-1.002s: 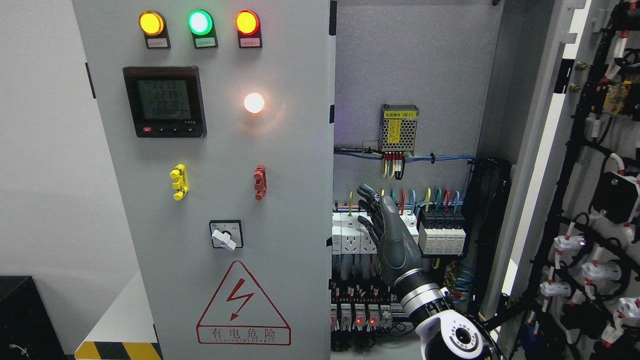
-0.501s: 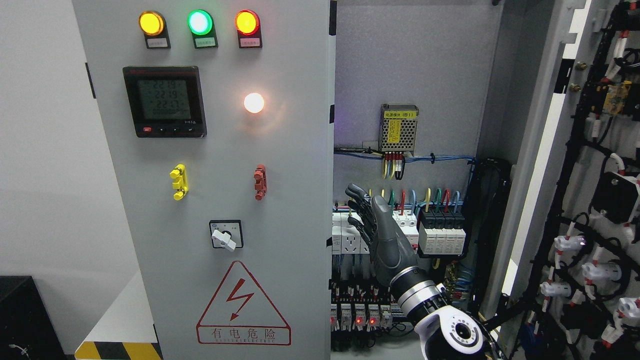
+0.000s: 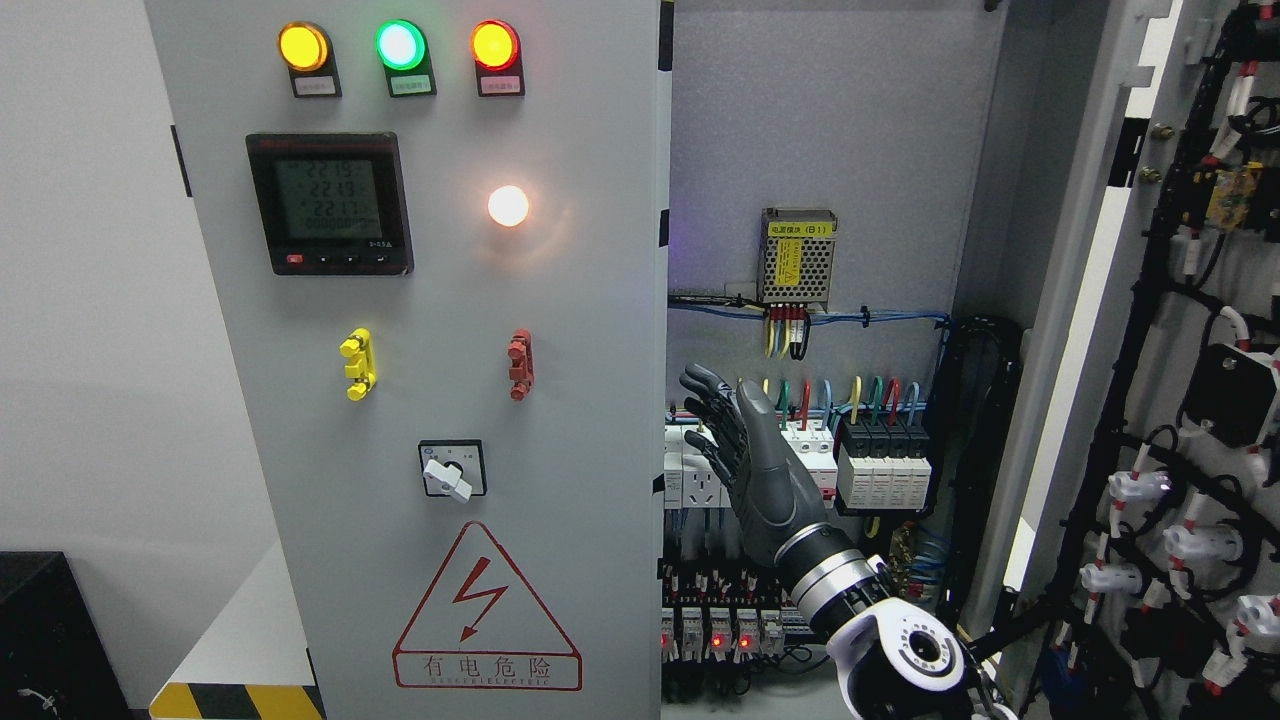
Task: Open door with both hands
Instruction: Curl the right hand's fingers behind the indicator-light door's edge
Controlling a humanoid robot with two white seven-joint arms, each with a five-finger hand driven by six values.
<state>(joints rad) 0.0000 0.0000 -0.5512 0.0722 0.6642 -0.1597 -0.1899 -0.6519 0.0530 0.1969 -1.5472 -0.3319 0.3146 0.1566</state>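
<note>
My right hand (image 3: 745,455) stands upright inside the open half of the cabinet, fingers (image 3: 705,400) spread and straight, holding nothing, palm turned toward the free edge of the left door (image 3: 450,400), which it sits just beside without touching, as far as I can tell. My left arm I cannot see at all. That left door is the one not yet swung out: a tall grey sheet-metal panel filling the frame's left half, carrying four lamps (image 3: 397,45), a meter (image 3: 329,203), a rotary switch (image 3: 452,468) and a warning triangle (image 3: 487,610). I judge it stiff and fairly heavy with all that hardware, smooth-painted and slippery on its face, so the sensible purchase is the vertical free edge, hooking fingertips behind it rather than pressing the flat. The right door (image 3: 1150,330) already hangs wide open, right of the left door, its inner side laden with black cable bundles. Between the two doors the cabinet interior (image 3: 830,120) holds a mesh-cased power supply (image 3: 798,257) high up, a row of breakers (image 3: 880,465) with coloured wires beneath it, and lower terminal blocks showing small red lights; I would keep my fingers clear of those.
</note>
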